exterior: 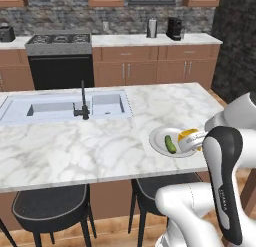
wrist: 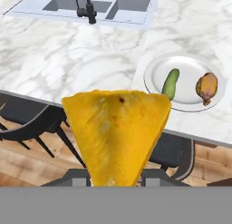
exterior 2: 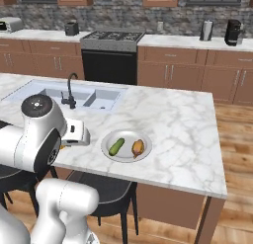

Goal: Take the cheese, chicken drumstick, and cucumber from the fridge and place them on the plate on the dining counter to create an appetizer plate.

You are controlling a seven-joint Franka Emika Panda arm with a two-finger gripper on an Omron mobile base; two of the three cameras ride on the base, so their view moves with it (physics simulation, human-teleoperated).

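Yellow-orange cheese (wrist: 117,134) sits clamped in the gripper (wrist: 115,175), short of the dining counter (wrist: 68,60). The plate (wrist: 188,64) carries the cucumber (wrist: 171,83) and chicken drumstick (wrist: 207,87), apart. No readable writing anywhere but "FRANKA" on the arm.

Glossy white arm (exterior: 200,211) of rounded segments, dark charcoal joint bands (one round black cap, right base view).

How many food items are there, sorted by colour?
Green: 1, the cucumber on the plate
Golden-brown: 1, the chicken drumstick on the plate
Yellow-orange: 1, the cheese in the claw
Total: 3
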